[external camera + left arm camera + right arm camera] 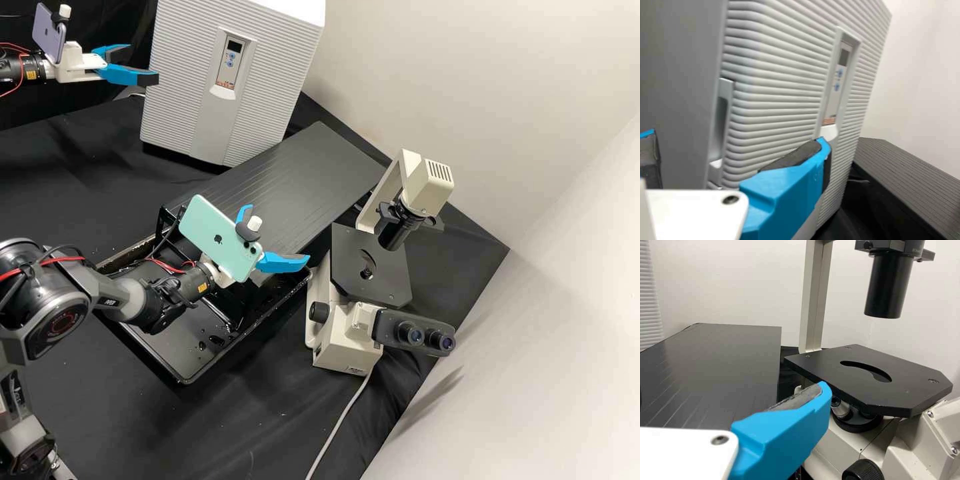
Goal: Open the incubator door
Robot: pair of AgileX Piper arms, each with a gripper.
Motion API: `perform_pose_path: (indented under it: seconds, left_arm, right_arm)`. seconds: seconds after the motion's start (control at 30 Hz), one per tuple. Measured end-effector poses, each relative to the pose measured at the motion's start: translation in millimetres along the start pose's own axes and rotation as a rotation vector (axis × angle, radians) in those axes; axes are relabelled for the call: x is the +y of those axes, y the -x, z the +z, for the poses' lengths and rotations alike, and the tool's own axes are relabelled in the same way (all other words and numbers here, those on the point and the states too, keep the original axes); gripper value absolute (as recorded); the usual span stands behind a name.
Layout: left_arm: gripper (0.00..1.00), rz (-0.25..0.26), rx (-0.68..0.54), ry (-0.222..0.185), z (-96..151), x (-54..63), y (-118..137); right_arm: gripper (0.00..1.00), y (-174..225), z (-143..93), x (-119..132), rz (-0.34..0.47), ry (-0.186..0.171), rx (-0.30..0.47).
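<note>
The white incubator has a ribbed front door, closed, with a small control panel. My left gripper stands open at the incubator's left side edge. In the left wrist view, my left gripper has its fingers apart, one in front of the ribbed door and the other toward the smooth side wall. Between them is a recessed handle at the door's edge; I cannot tell if a finger touches it. My right gripper is open and empty beside the microscope; in the right wrist view, the right gripper has one finger showing.
A microscope with a black stage stands right of my right gripper. A dark ribbed panel lies between it and the incubator. A black tray is under the right arm, and a cable runs toward the front.
</note>
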Motion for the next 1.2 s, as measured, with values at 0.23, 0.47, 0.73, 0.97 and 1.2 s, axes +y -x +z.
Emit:
perform_pose_path:
  seconds: [0.23, 0.47, 0.73, 0.97, 1.2]
  left_arm:
    - [1.0, -0.008, -0.044, -0.012, 9, 2.6, -5]
    - [1.0, 0.008, -0.06, -0.019, 16, 9.1, -6]
    - [1.0, 0.012, -0.082, -0.011, 24, 11.6, -7]
    - [1.0, 0.003, -0.093, -0.011, 27, 9.7, -7]
    - [1.0, -0.016, -0.123, -0.016, 37, 4.5, -10]
  right_arm:
    - [1.0, 0, 0, 0, 0.0, 0.0, 0.0]
    - [1.0, 0, 0, 0, 0.0, 0.0, 0.0]
    - [1.0, 0, 0, 0, 0.0, 0.0, 0.0]
    - [1.0, 0, 0, 0, 0.0, 0.0, 0.0]
    - [1.0, 0, 0, 0, 0.0, 0.0, 0.0]
